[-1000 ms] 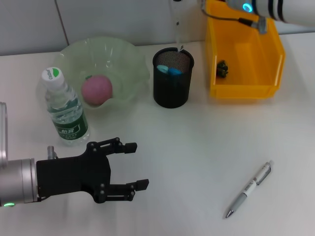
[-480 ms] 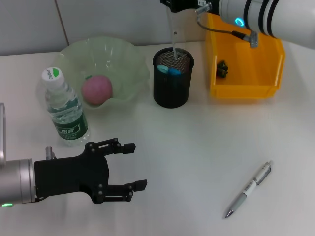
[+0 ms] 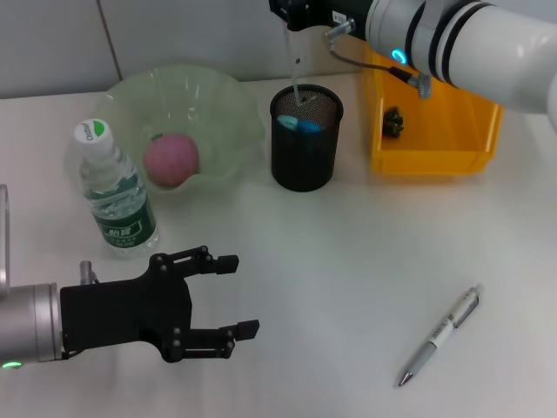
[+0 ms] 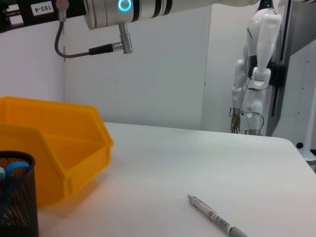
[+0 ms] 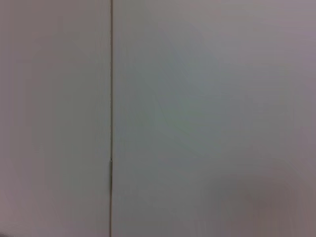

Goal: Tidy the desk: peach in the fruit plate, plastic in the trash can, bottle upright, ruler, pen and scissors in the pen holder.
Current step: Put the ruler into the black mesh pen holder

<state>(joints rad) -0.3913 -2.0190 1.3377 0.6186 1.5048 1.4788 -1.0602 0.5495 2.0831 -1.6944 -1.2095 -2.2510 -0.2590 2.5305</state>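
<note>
The right gripper (image 3: pixel 296 16) is held at the top of the head view, above the black mesh holder (image 3: pixel 305 149). A clear ruler (image 3: pixel 296 77) is clamped in it and hangs upright, its lower end at the holder's mouth; whether the end is inside the rim cannot be told. Blue scissor handles (image 3: pixel 299 124) are seen inside the holder. In the left wrist view a tag reading "103-4" (image 4: pixel 40 8) is carried on the right arm.

The left gripper (image 3: pixel 222 294) is held low over the table (image 3: pixel 348 252) at the near left, its jaws apart and nothing between them.

A pink peach (image 3: pixel 171 158) lies in the pale green plate (image 3: pixel 228 97) at the back left. A water bottle (image 3: pixel 115 192) stands upright just beside the plate, touching or nearly touching its rim; its cap bears a green mark and its label is green and white, but the writing is too small to be read.

An orange bin (image 3: pixel 435 162) stands to the right of the holder, with a small dark object (image 3: pixel 393 122) in it. A silver pen (image 3: pixel 440 334) lies on the table at the near right, well apart from everything else; print on its barrel cannot be read.
</note>
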